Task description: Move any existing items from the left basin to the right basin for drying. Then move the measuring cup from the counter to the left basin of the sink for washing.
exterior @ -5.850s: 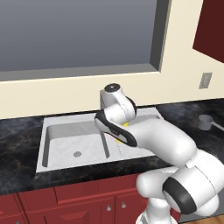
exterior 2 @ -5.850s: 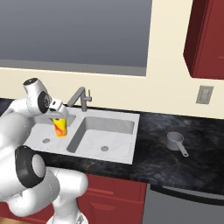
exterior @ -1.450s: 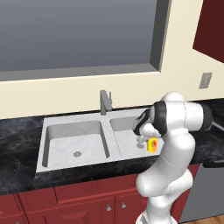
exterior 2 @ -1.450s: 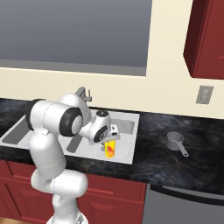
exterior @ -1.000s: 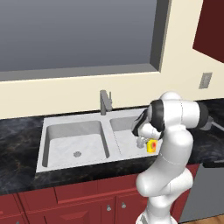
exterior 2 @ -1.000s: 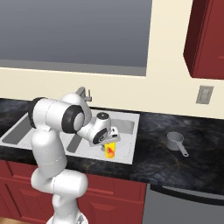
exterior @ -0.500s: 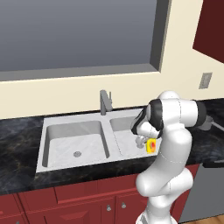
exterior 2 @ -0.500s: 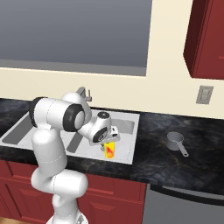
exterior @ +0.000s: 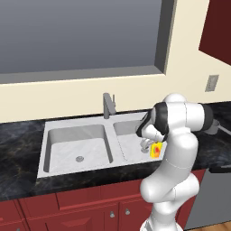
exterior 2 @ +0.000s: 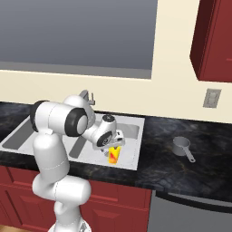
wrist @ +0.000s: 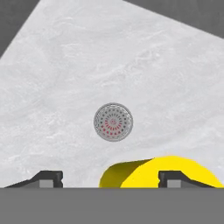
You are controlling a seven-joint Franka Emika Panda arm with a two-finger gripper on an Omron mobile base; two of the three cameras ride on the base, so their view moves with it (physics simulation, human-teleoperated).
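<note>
**Yellow cup in the drying basin, measuring cup untouched**

Progress stands at about the halfway mark, as far as the pictures allow a judgement. The yellow cup [exterior 2: 113, 154] sits low in the right basin [exterior: 131, 149], near its front wall, just under the gripper [exterior 2: 117, 141]. In the hand view the two dark fingertips [wrist: 45, 179] stand wide apart with the cup's rim [wrist: 162, 173] between them, nearer the right-hand tip; they do not appear to be squeezing it, so the cup looks released. The left basin [exterior: 76, 149] holds nothing but its drain. What remains is the second half: the measuring cup [exterior 2: 183, 147] lies on the counter [exterior 2: 181, 167] well to the right of the sink [exterior: 54, 131], not yet moved.

Basin floors read as pale white-grey marble-like stone with faint veining; a round perforated drain [wrist: 113, 122] sits in the floor beyond the cup. The yellow cup is a smooth, plain cylinder with a red-orange patch on its side. The measuring cup is a small grey metal bowl with a long flat handle pointing toward the counter's front edge. Dark stone with pale veining forms the worktop.
</note>
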